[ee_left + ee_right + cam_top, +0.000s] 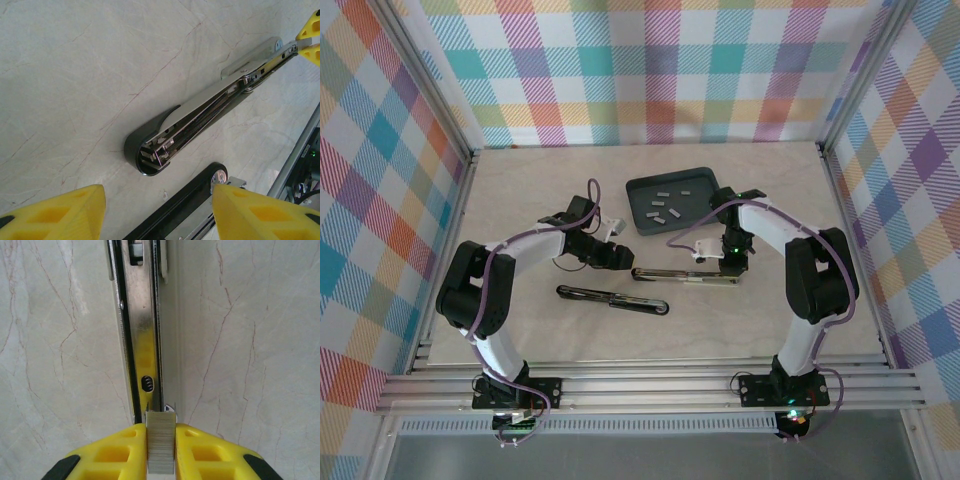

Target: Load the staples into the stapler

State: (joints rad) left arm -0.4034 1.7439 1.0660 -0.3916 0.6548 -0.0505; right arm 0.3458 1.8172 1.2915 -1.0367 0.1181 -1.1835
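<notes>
Grey steel, the strip of staples [160, 452] pinched between the yellow fingers [115, 455] of your right gripper [160, 429] at the bottom centre of the right wrist view should be light and stiff but likely to snap along its glued rows, so hold it by its flat sides and lower it level into the channel of the open stapler [142, 330] running up the frame just ahead. Your left gripper [157, 197] hangs half spread on nothing at the bottom of the left wrist view. How far the strip runs back between the fingers, or whether it touches the rail, you cannot make out.
</notes>
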